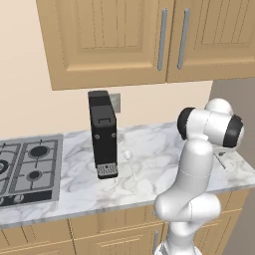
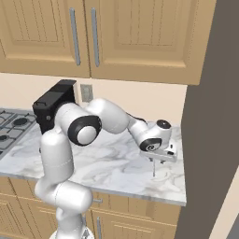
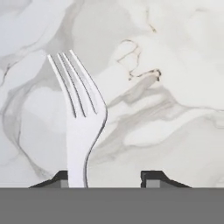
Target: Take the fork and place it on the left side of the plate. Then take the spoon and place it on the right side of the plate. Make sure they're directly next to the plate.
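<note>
Fork-picking step: fingers [image 3: 107, 178] half apart, fork [image 3: 81, 131] at their 9 o'clock tip, grip unclear; next, finish closing

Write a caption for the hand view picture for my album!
A silver fork lies on the marble counter between the robot's fingers.

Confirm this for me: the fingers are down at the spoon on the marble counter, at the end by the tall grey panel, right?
Not quite. The thing at the fingers is the fork, not the spoon: the hand view shows its four tines plainly. The rest holds: the right base view has the gripper low over the marble counter, at the end by the tall grey panel.
</note>
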Tool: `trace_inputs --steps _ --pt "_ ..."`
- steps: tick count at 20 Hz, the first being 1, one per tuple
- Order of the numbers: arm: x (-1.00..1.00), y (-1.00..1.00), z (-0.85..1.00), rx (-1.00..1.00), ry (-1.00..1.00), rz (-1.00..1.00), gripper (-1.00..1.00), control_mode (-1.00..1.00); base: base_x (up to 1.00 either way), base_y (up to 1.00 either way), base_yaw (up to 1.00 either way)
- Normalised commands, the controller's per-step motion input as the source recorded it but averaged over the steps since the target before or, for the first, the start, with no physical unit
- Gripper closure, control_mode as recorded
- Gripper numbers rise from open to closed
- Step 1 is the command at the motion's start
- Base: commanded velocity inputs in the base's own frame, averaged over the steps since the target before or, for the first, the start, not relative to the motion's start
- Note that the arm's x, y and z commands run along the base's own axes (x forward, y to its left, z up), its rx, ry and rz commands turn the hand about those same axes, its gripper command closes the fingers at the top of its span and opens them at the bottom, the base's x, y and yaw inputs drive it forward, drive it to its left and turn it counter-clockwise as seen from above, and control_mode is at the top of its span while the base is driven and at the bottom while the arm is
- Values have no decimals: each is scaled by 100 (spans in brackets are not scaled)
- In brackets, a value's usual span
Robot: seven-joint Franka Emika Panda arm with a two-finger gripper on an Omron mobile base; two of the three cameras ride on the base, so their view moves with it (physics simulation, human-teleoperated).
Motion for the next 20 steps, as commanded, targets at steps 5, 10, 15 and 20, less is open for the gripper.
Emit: trace_inputs --steps 5,10,15,20 --pt "-40 0 12 0 0 0 100 -100 0 0 0" --pt "-38 16 47 0 1 0 100 -100 0 0 0" --pt "-11 37 37 0 3 0 100 -100 0 0 0" --pt "-27 53 28 0 2 0 100 -100 0 0 0"
